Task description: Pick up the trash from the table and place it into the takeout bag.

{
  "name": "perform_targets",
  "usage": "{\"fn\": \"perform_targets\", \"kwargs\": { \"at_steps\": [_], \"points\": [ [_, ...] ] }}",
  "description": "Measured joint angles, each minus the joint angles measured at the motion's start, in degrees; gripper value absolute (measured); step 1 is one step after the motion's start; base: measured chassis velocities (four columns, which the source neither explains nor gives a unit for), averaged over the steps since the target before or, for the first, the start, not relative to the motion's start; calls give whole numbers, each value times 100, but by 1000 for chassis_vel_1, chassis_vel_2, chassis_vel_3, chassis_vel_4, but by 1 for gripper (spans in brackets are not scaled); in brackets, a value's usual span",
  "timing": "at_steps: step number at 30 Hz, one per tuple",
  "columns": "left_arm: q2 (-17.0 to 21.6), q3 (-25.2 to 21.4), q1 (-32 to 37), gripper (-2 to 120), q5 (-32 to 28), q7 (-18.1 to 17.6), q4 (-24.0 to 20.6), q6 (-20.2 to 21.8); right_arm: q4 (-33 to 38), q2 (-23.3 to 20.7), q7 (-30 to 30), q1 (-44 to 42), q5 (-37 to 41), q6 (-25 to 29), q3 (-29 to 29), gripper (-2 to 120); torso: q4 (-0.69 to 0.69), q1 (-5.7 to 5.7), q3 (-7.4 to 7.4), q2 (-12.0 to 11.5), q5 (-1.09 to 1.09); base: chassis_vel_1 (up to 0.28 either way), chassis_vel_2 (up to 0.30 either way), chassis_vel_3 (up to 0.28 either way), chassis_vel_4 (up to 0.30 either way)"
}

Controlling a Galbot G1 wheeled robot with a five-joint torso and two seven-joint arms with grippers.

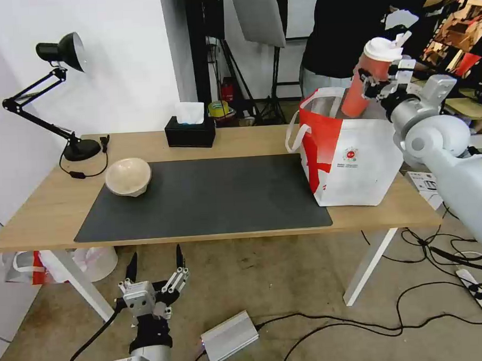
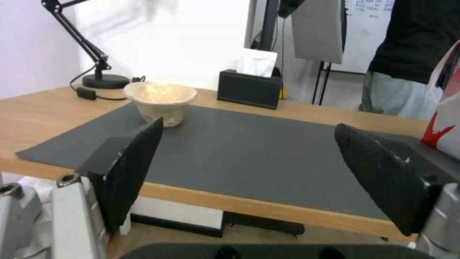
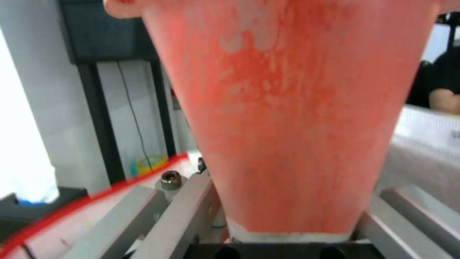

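Nearest, below the counter's front edge: left end effector, fingers spread, holding nothing. Farther back, on the left end of the dark mat: beige bowl, upright, with a black tissue box and desk lamp behind. At the right end: takeout bag standing open, and above its mouth the red cup, tilted, pinched by the right end effector.
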Motion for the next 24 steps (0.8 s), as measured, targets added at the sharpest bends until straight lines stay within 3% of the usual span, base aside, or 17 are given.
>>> {"fn": "perform_targets", "kwargs": {
  "at_steps": [10,20,24],
  "points": [
    [-1,3,68,95,19,-2,-54,-28,-635,279,0,12,-194,12,-203,12,1,0,0,0,0,0,0,0,0],
    [-1,1,96,95,37,-2,-80,-46,-612,308,-1,-60,-221,6,-206,12,0,0,0,0,0,0,0,0,0],
    [-3,9,95,95,42,-2,-80,-52,-432,262,-13,-126,-208,-67,-198,22,0,0,0,0,0,0,0,0,0]
  ]
}}
